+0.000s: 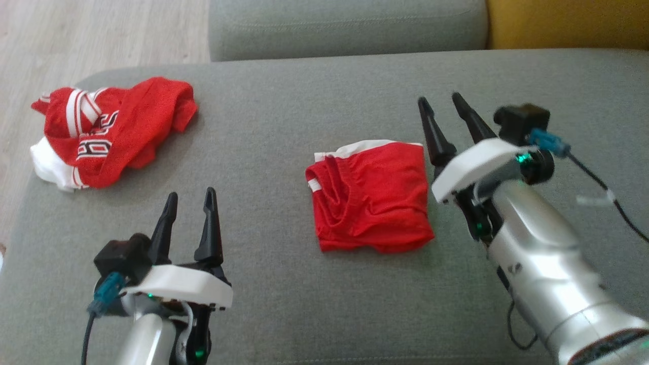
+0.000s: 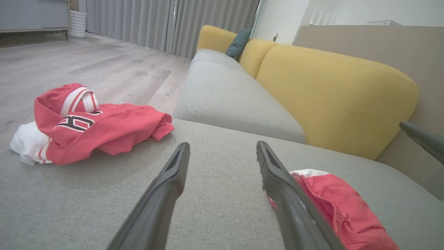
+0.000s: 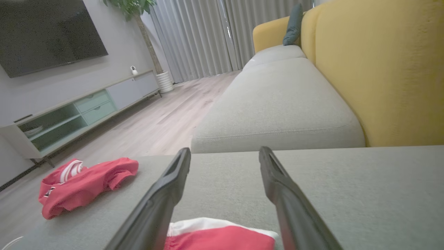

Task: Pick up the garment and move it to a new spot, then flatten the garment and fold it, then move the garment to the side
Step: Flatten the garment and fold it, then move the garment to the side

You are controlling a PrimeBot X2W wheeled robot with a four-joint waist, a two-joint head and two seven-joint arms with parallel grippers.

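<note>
Garment [image 1: 372,197] folded on sofa [image 1: 284,126], beside right jaws, apart from left jaws; both spread wide, empty.

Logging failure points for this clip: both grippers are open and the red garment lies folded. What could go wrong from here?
1. The folded garment is loose; a one-sided pinch by the right gripper might unfold it.
2. Moved left, it could mix with the crumpled jersey by the edge of the cushion.

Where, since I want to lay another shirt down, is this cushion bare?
Bare: the middle of the cushion between the crumpled jersey and the folded garment, and the far right past the right gripper. Crowded: the jersey's end, and where that gripper stands beside the garment.
</note>
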